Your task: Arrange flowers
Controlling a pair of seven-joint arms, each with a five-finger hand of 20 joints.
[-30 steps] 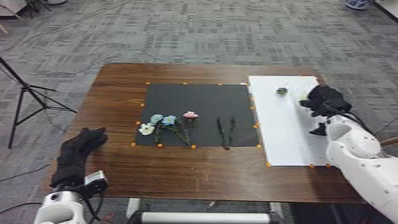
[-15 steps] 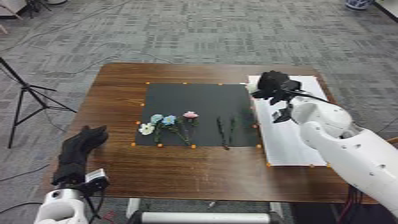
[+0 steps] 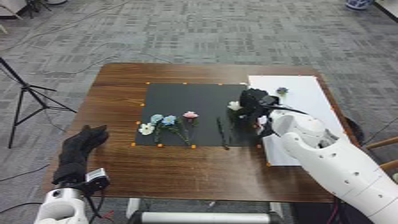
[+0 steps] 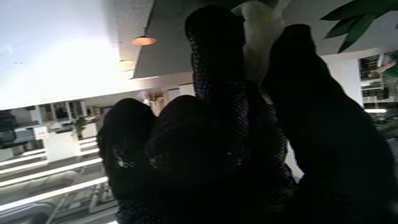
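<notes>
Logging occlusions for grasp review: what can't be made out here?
- White flower, right wrist view: bloom cut off by the edge.
- Its stem, head view: mostly behind the right hand.
- Small thing on the white board, head view: too small to identify.
- Blue flowers' stem crossings, head view: too small.

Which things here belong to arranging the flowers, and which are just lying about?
For the job:
- white flower in the right hand
- another white flower, a pink flower and two blue flowers on the black mat
- dark thin stem
- white rectangular board

Just about:
- black tripod
- blue-and-white pot
- light wooden bars
</notes>
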